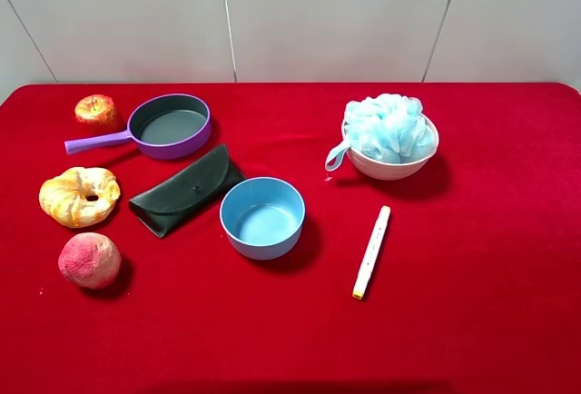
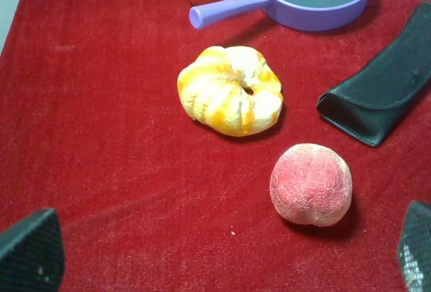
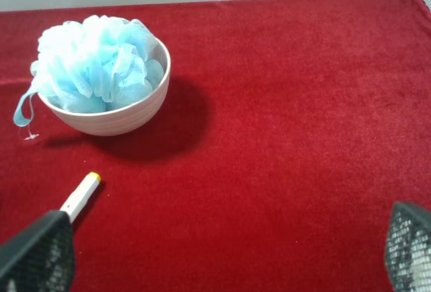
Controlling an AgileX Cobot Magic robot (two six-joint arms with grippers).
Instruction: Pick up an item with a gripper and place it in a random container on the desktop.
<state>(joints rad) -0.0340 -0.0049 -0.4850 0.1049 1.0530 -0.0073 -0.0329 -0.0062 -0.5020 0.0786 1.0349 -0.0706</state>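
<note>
Fingers [image 3: 34, 255] of the right gripper [image 3: 215, 258] and left gripper [image 2: 222, 255] stand wide apart, empty, while the blue bath pouf [image 1: 388, 127] sits in the pink bowl [image 1: 392, 165] far right on the red desktop [image 1: 472, 258].

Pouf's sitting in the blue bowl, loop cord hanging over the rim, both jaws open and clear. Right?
Not quite. The pouf sits in the pale pink bowl, not the blue bowl, which holds nothing, as the exterior high view shows. The rest stands: the loop cord hangs over the rim and both wrist views show open jaws well clear.
</note>
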